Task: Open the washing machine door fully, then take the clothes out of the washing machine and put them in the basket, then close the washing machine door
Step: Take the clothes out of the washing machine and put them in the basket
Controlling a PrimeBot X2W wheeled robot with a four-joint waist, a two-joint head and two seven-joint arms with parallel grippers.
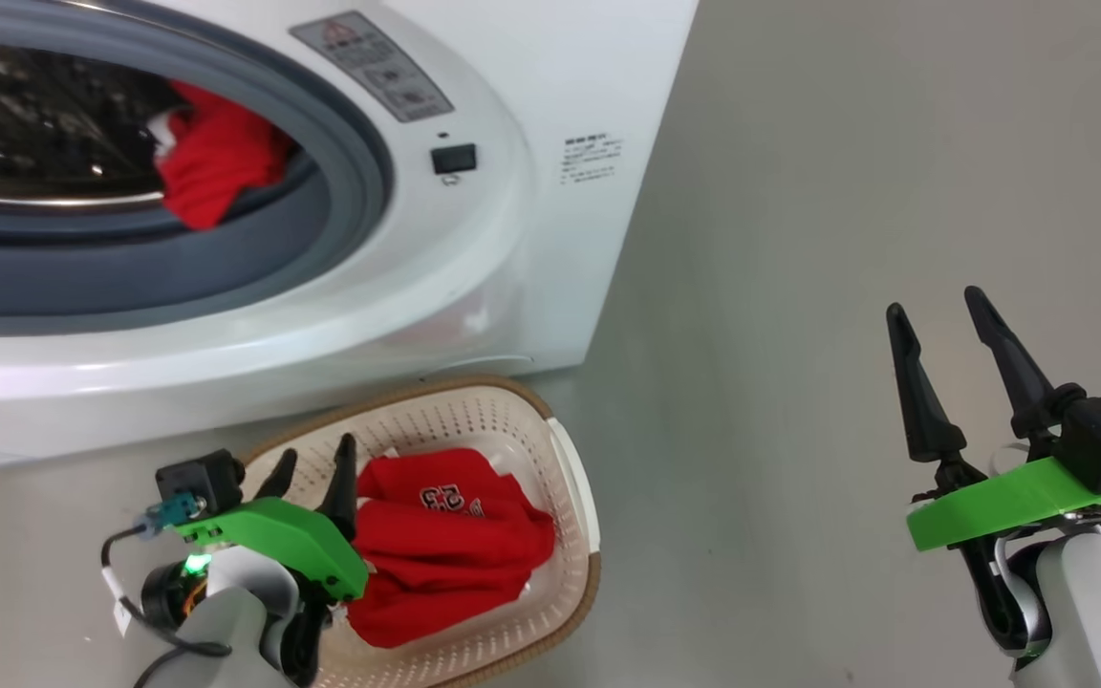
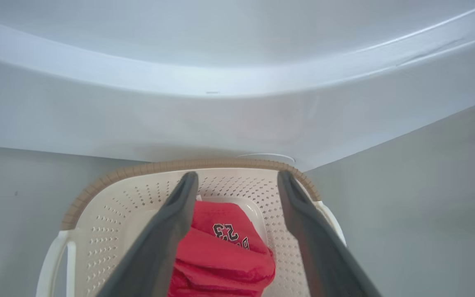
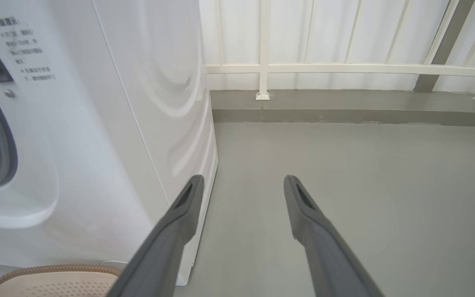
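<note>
The white washing machine [image 1: 512, 229] stands with its mouth uncovered; its door is out of view. A red garment [image 1: 216, 162] lies at the drum's edge on the grey rubber ring [image 1: 359, 153]. On the floor in front sits the cream basket [image 1: 570, 478], holding a red garment printed 23 [image 1: 445, 545]. My left gripper [image 1: 316, 459] hovers open over the basket's left part with nothing between its fingers; the left wrist view shows the garment [image 2: 225, 255] below them in the basket [image 2: 109, 206]. My right gripper [image 1: 938, 311] stands open and empty over the floor at the right.
Bare grey floor [image 1: 799, 287] stretches right of the machine. In the right wrist view a white railing [image 3: 344, 68] and a low grey kerb [image 3: 344, 107] close off the far side, with the machine's side panel [image 3: 159, 103] at the left.
</note>
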